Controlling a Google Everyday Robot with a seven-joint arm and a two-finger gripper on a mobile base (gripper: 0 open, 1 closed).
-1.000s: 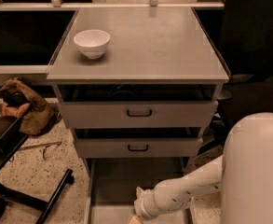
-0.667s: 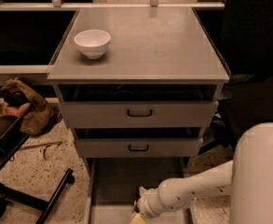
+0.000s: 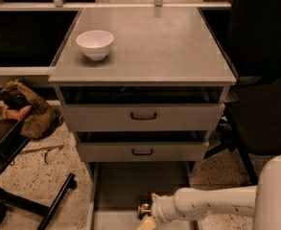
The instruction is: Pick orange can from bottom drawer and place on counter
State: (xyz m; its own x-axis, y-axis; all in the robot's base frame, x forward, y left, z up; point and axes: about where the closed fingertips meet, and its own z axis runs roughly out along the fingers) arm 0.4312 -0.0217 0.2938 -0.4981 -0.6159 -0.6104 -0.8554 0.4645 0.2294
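As I look from the left side of the room, a crumpled brown cloth (image 3: 27, 110) lies on the speckled floor (image 3: 29, 176), far to the left of the gripper and farther back. A black bar (image 3: 56, 200) lies on the same floor, closer to the gripper and almost level with it.

Above the gripper and a little to its left, the white bowl (image 3: 95, 43) stands upright on the counter (image 3: 154, 51), near the left edge. Directly above the gripper, under the counter, are the upper drawer (image 3: 178, 118) and the middle drawer (image 3: 178, 152), both grey with dark handles.

The bottom drawer (image 3: 130, 186) is pulled out. The gripper (image 3: 147, 218) is inside it, low over the grey floor at the near end. Right against the gripper's upper left side there is a small golden-brown thing, which I take for the orange can (image 3: 144, 208). It is in the bottom drawer, well below the counter. The gripper is open, not holding the can.

To the right of the gripper, the white arm (image 3: 216, 201) runs across the drawer's right rail. Higher on the right stands a black chair (image 3: 264, 95).
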